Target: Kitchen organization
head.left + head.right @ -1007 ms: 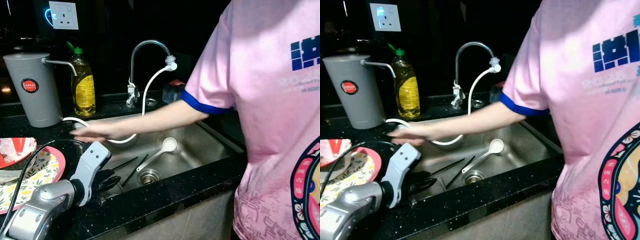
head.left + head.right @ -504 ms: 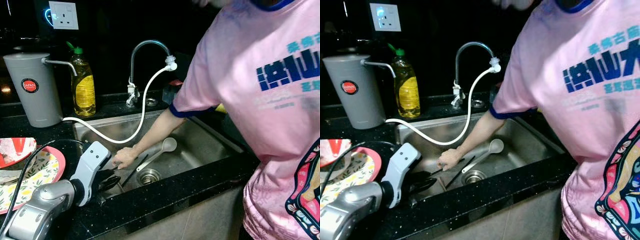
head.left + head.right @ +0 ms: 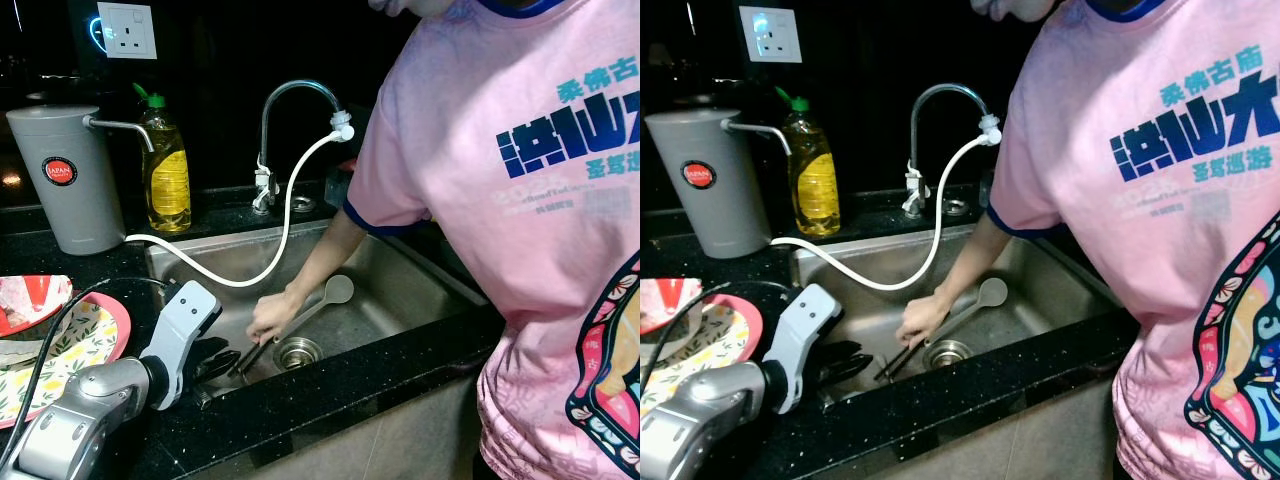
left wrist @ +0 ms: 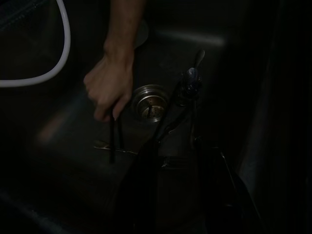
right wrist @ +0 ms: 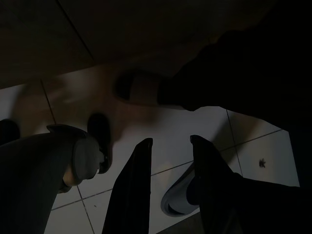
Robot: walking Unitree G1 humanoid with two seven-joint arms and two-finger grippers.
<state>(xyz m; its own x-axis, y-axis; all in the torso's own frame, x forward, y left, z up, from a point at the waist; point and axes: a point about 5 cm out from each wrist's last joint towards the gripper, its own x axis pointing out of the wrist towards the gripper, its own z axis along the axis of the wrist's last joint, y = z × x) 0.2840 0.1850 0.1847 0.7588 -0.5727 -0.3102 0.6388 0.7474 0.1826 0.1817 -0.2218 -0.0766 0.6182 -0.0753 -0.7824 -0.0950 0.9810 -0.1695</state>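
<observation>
Our left gripper [image 3: 215, 362] hung over the near left corner of the sink [image 3: 420, 285]; its black fingers were parted. Our right gripper [image 5: 168, 161] hung idle above the tiled floor [image 5: 243, 131], its fingers parted with nothing between them. Just beside our left gripper, a person's hand [image 3: 270, 318] held the black chopsticks [image 3: 252, 356] on the sink bottom, next to the drain [image 3: 298, 352]. A white ladle [image 3: 320, 301] lay in the basin beyond the hand. A white hose [image 3: 285, 210] ran from the faucet [image 3: 290, 95] across the sink. A soap bottle [image 3: 167, 175] and a grey dispenser [image 3: 65, 180] stood on the black counter [image 3: 330, 385]; a patterned plate [image 3: 70, 350] lay to the left.
</observation>
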